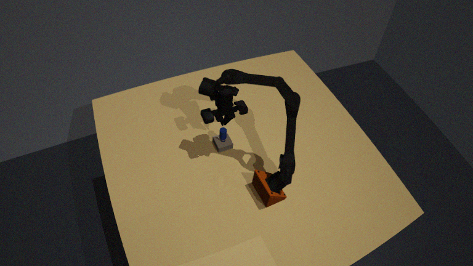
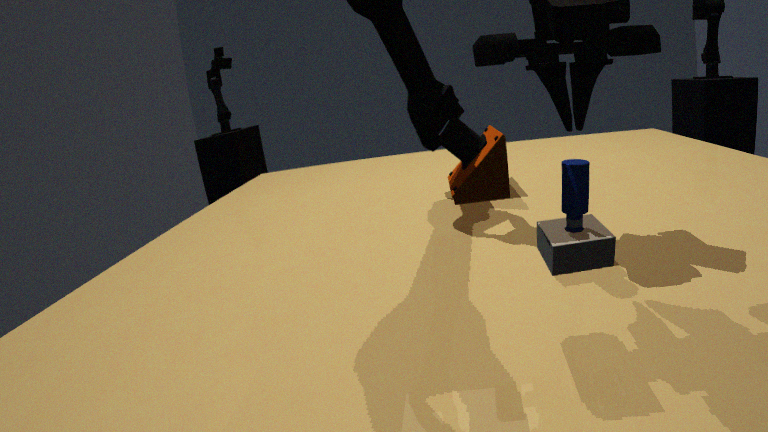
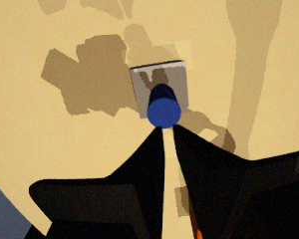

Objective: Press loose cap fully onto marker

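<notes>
Near the upper right of the exterior view, the hand [image 1: 223,124] [image 2: 574,130] [image 3: 167,131] points down, fingers nearly pressed together, pinching nothing. Directly below, apart from the fingertips, the blue cap [image 1: 222,131] [image 2: 575,185] [image 3: 163,113] stands upright over the block [image 1: 225,147] [image 2: 583,256] [image 3: 178,95]; a straight downward push seems likely.

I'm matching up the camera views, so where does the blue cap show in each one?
Top: the blue cap is near the centre.
Exterior: right of centre.
Wrist: around the middle, just above the fingertips.
Shared landmark: the grey block.
</notes>
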